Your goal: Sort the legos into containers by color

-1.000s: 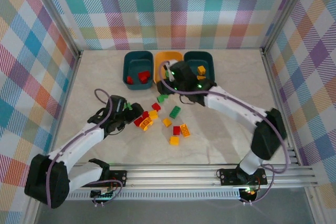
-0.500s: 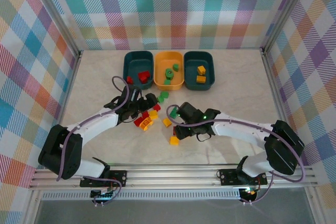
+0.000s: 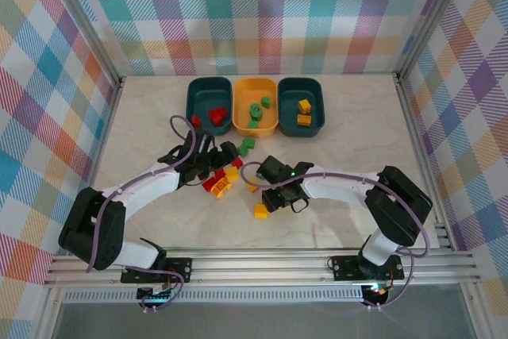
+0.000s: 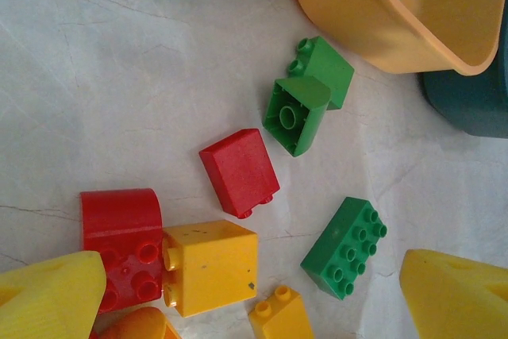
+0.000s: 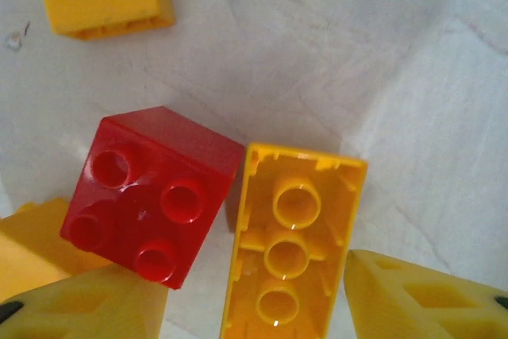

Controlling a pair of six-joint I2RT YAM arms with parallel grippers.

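While low over the legos (image 4: 238, 171), left tool (image 4: 252, 299) wide and right tool (image 5: 254, 303) half open.

Place: a robotics lab test cell, built for staged trials rather than everyday use.
Enclosure: plaid-printed panels (image 3: 262, 13) wall in three sides, framed by bare aluminium posts (image 3: 82, 21).
Worktop: a pale, marble-look worktop (image 3: 357, 125) forms the floor of the cell.
Mounting: the left arm (image 3: 135, 192) and right arm (image 3: 349, 184) stand on a slotted aluminium rail (image 3: 270, 263) at the near edge.
Props: toy bricks (image 3: 221, 182) and small plastic bins (image 3: 202, 101) are laid out as test items.
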